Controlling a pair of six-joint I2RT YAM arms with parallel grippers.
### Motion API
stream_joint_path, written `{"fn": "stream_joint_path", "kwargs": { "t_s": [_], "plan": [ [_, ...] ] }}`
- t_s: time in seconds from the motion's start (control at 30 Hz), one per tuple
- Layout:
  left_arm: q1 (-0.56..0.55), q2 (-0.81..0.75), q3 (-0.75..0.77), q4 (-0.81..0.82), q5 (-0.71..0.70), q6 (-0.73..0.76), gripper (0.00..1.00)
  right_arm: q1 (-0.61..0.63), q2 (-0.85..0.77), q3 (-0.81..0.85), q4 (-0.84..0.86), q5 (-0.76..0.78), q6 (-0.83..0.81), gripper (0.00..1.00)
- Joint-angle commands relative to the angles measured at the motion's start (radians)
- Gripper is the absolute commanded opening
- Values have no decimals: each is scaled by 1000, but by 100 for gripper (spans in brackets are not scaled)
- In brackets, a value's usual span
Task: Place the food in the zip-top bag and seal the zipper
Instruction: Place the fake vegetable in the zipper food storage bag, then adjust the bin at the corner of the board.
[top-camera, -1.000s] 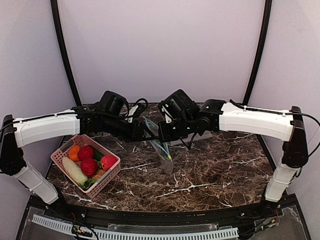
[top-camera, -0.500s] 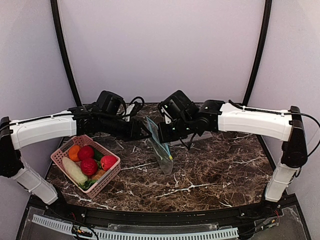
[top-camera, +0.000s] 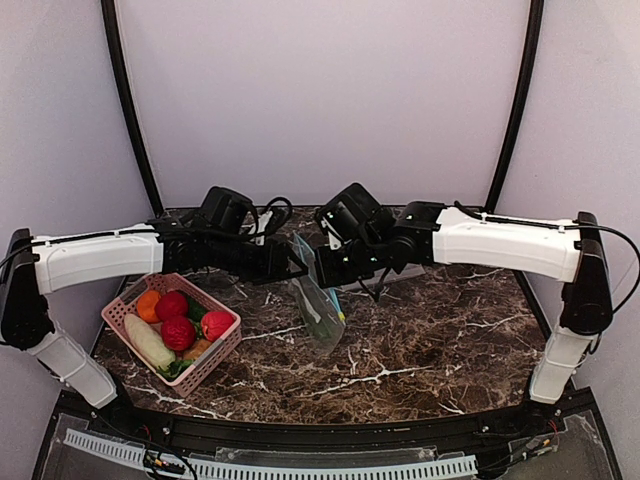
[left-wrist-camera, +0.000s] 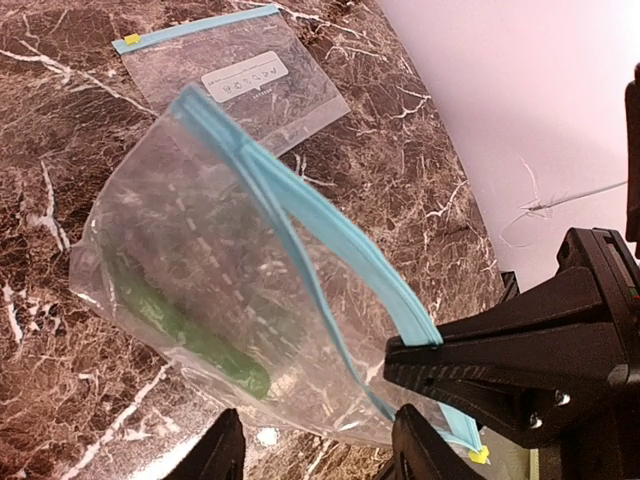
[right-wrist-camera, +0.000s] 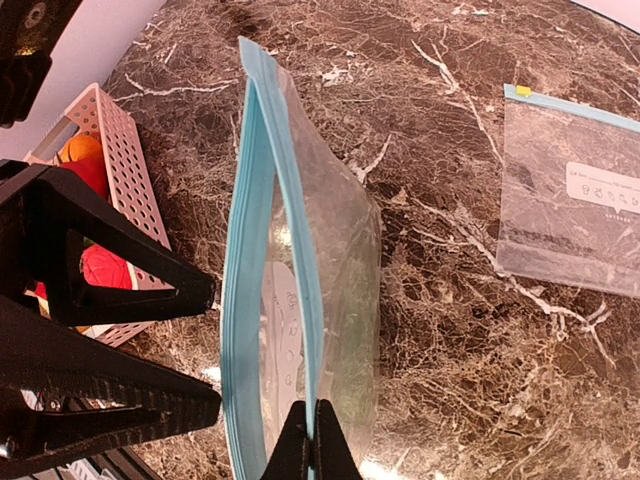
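Observation:
The zip-top bag (top-camera: 320, 312) hangs in the air over the middle of the table, mouth towards the arms. My right gripper (right-wrist-camera: 312, 445) is shut on one lip of its teal zipper (right-wrist-camera: 243, 290). The other lip bows away, so the mouth gapes. My left gripper (left-wrist-camera: 325, 455) is open; its fingers (left-wrist-camera: 425, 445) are both outside the bag, close to its mouth. A green food piece (left-wrist-camera: 190, 335) lies inside the bag. The rest of the food (top-camera: 178, 332), red, orange, pale and green pieces, sits in the pink basket.
The pink basket (top-camera: 222, 352) stands at the table's left front, close under the left arm. A second, flat clear bag (left-wrist-camera: 240, 75) with a white label lies on the marble behind the held one, also seen as the flat bag (right-wrist-camera: 575, 210).
The bag's mouth has spread wider between the two grippers and the bag hangs a little lower. The left gripper has shifted slightly towards it. The right gripper has kept its pinch.

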Motion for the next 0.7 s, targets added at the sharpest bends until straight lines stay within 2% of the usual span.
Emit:
{"fn": "stream_joint_path", "kwargs": {
  "t_s": [0.0, 0.17, 0.3, 0.4, 0.43, 0.5, 0.67],
  "plan": [
    [26, -65, -25, -23, -26, 14, 55, -5, 16, 8, 14, 14, 7, 0],
    [54, -180, -83, -107, -96, 47, 71, -6, 13, 12, 14, 19, 4, 0],
    [104, -299, -201, -169, -193, 23, 80, -7, 13, 7, 15, 20, 5, 0],
    [173, -386, -296, -237, -277, -50, 86, -7, 11, 2, 15, 21, 5, 0],
    [200, -403, -313, -285, -312, -70, 92, -7, 9, -1, 14, 23, 5, 0],
    [229, -458, -358, -334, -408, -124, 98, -7, 7, -8, 16, 27, 4, 0],
    [315, -571, -437, -405, -493, -205, 99, -11, -3, -21, 18, 34, 3, 0]
  ]
}}
